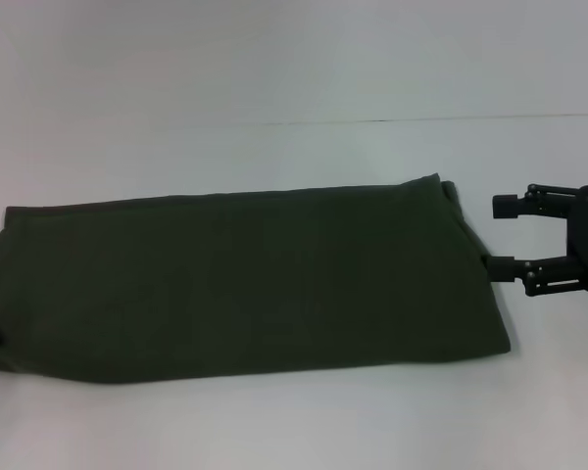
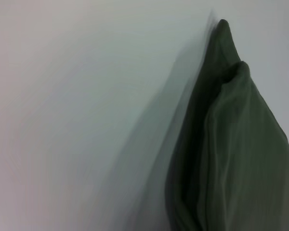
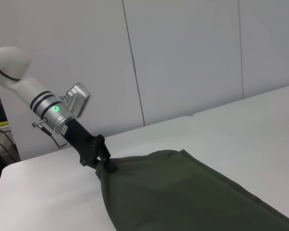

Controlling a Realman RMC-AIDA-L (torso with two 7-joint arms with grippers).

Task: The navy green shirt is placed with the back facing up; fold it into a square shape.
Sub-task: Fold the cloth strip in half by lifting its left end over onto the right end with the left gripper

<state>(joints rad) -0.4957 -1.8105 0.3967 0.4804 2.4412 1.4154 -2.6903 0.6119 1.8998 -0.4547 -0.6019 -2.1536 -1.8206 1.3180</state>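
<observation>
No readable text, labels, brands or nos. anywhere. The dark olive-green cloth shirt (image 1: 245, 279) shows plain fabric only; the white tabletop (image 1: 274, 59) and pale wall panels (image 3: 183, 57) carry no markings.

You have one shirt (image 1: 245, 284) on one surface (image 1: 274, 78), and seemingly two end effectors: right (image 1: 500, 235), left (image 3: 106, 163).

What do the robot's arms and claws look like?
The right gripper is all black, made of jointed bars with little pale screws, and it ends in two blocky fingers. The left arm is white with black rings, a glowing green light and a silver box on the side. Its left gripper is black too, on a long black neck.
</observation>
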